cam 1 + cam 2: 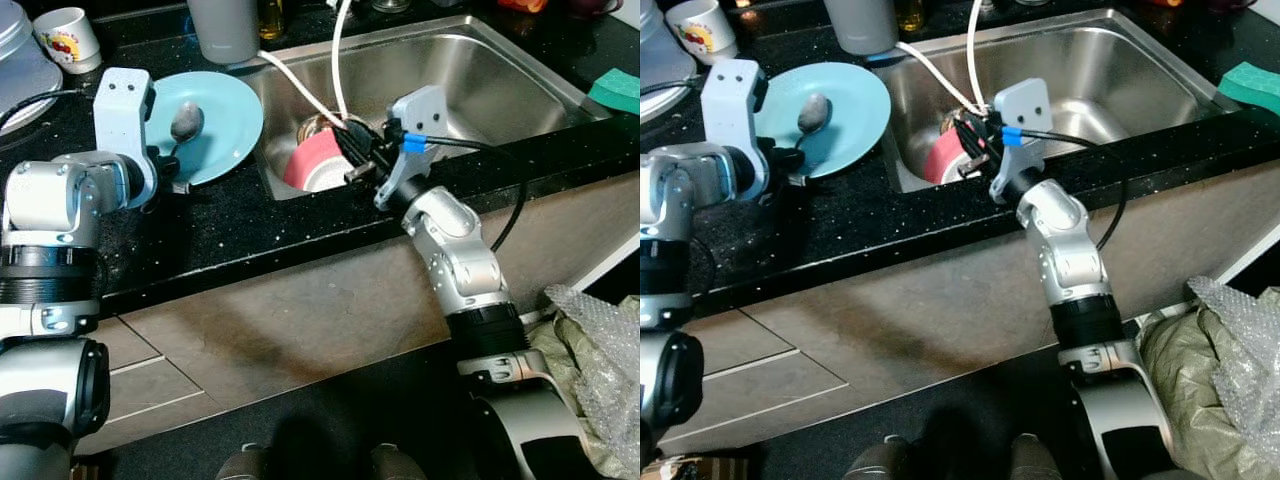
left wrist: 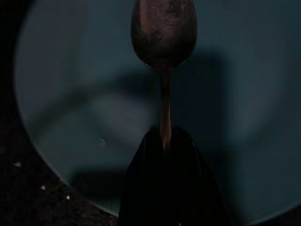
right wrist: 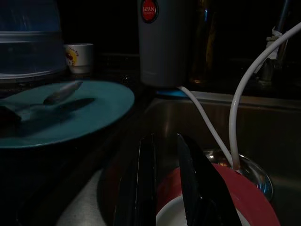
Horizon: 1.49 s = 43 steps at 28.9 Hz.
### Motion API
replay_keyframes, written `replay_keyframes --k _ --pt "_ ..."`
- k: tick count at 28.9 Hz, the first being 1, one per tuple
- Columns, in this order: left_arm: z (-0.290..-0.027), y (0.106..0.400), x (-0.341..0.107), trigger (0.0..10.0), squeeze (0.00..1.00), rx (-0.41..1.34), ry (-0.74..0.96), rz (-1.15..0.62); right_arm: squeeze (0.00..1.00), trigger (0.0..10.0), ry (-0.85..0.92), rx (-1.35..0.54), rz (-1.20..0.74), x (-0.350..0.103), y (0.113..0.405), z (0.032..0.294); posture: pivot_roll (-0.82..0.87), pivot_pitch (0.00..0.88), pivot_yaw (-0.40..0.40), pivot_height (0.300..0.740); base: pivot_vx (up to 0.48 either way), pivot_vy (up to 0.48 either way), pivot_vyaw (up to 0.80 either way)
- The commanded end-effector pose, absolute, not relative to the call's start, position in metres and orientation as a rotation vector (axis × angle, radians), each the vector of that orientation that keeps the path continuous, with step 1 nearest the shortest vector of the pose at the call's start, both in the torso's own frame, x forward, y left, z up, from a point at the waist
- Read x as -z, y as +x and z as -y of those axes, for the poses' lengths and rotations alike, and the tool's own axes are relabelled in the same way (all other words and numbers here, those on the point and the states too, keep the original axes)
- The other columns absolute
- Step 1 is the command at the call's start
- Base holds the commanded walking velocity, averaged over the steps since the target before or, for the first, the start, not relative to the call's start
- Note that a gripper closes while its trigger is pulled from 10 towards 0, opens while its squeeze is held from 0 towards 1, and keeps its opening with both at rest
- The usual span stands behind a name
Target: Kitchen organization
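A black speckled bench holds a steel sink. The left gripper pinches a spoon over a teal plate; the right gripper, slightly parted, hovers empty over a red bowl.

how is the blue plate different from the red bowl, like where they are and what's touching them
The blue plate lies flat on the black counter; the red bowl sits tipped inside the sink. The plate is teal and sits under a spoon, whose handle the left tool is shut on; the bowl is red outside, white inside, with the right tool open at its rim. Both are round dishes.
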<state>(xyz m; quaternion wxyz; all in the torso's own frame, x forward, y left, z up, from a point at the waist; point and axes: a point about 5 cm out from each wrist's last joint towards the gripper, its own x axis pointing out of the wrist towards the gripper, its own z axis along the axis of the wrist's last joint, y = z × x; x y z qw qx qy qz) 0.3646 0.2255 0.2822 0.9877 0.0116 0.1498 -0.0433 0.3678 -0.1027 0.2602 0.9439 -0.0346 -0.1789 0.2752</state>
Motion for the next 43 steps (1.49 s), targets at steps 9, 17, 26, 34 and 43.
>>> replay_keyframes --k 9,17,26,34,43 --pt "-0.178 0.351 -0.322 0.0 0.00 0.397 0.065 0.060 0.00 10.0 0.004 -0.551 0.407 -0.275 0.367 0.102 0.05 0.178 0.052 0.740 0.000 0.000 0.00" --pt "-0.141 0.333 -0.318 0.0 0.00 0.661 0.111 0.172 0.39 10.0 0.307 -0.620 0.411 -0.293 0.356 0.084 0.05 0.177 0.057 0.740 0.000 0.000 0.00" --pt "-0.139 0.331 -0.311 0.0 0.00 0.652 0.152 0.158 1.00 10.0 0.424 -0.674 0.393 -0.303 0.346 0.073 0.05 0.174 0.062 0.740 0.000 0.000 0.00" --pt "-0.140 0.333 -0.302 0.0 0.00 0.636 0.210 0.151 0.00 10.0 0.560 -0.709 0.327 -0.304 0.343 0.067 0.05 0.167 0.060 0.740 0.000 0.000 0.00" --pt "-0.144 0.337 -0.298 0.0 0.00 0.591 0.220 0.146 0.00 10.0 0.658 -0.745 0.295 -0.309 0.341 0.065 0.05 0.160 0.056 0.740 0.000 0.000 0.00"
